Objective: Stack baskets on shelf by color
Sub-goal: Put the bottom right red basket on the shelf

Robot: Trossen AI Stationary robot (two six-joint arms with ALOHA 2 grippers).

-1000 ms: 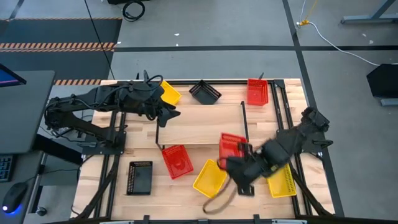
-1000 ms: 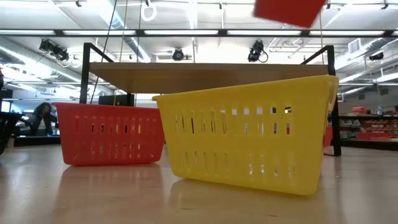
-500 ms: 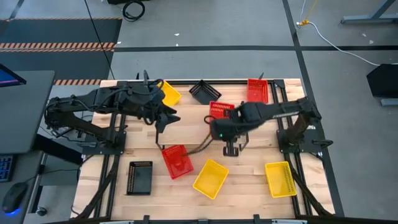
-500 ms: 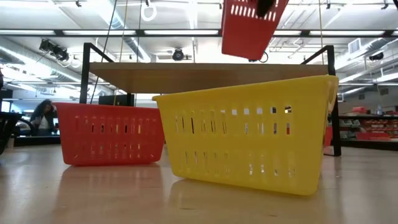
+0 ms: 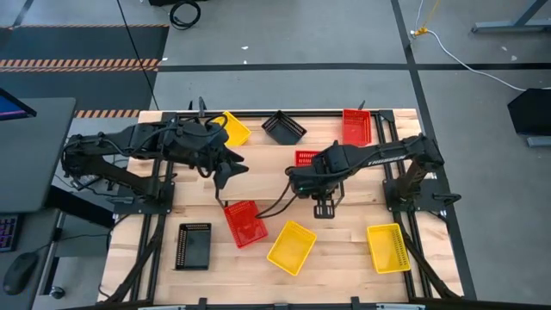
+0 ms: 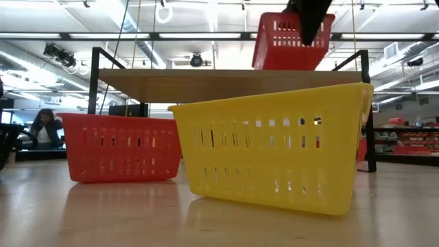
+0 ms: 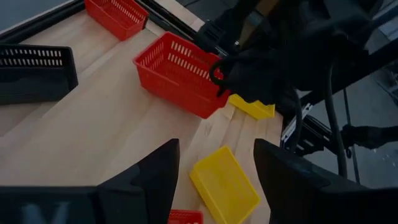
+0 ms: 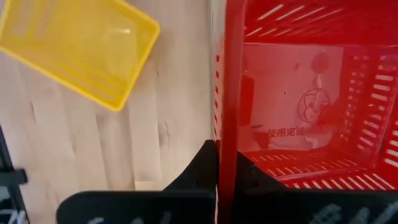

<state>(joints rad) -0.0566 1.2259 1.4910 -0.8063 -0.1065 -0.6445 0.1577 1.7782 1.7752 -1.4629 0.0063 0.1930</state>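
My right jaws (image 8: 219,163) pinch the near rim of the red basket (image 5: 306,158) at frame centre, just above the shelf (image 5: 258,176), its length running away from me; my left jaws (image 7: 214,180) wait open, centre-left.

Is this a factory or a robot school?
Probably a robotics lab or workshop in a big industrial hall. The low view shows a high ceiling with strip lights and a person at a desk far behind. From above, the wooden table stands on a bare concrete floor beside a computer desk.
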